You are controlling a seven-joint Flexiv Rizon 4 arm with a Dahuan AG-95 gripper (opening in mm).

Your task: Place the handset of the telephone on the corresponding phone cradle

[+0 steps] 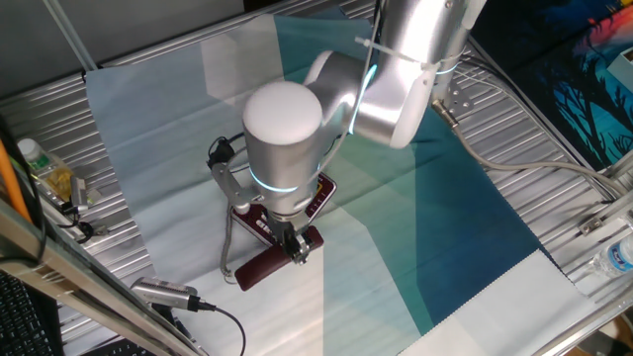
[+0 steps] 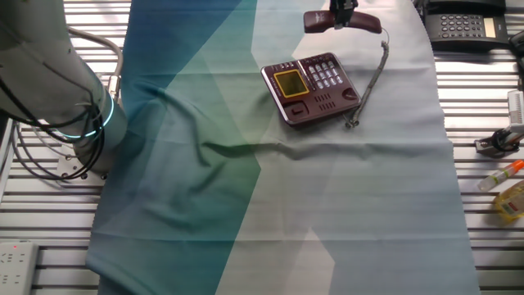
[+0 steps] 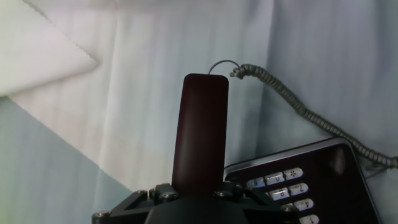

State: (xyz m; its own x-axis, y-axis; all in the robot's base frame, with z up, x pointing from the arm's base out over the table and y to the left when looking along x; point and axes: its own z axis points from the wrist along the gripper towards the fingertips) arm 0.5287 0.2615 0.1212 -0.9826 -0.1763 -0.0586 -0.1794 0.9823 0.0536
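The handset is a slim dark maroon bar held between my gripper fingers, raised above the cloth. It also shows in one fixed view and in the other fixed view beside the telephone. The telephone is a squarish maroon base with a yellowish display and white buttons; its corner shows in the hand view. The phone cradle is in plain view, empty, on the base. A grey coiled cord runs from the handset's far end to the base.
A teal and white cloth covers the metal table. A black desk phone stands at one corner. Bottles and small items lie off the cloth at the edge. A cable and plug lie near the cloth edge.
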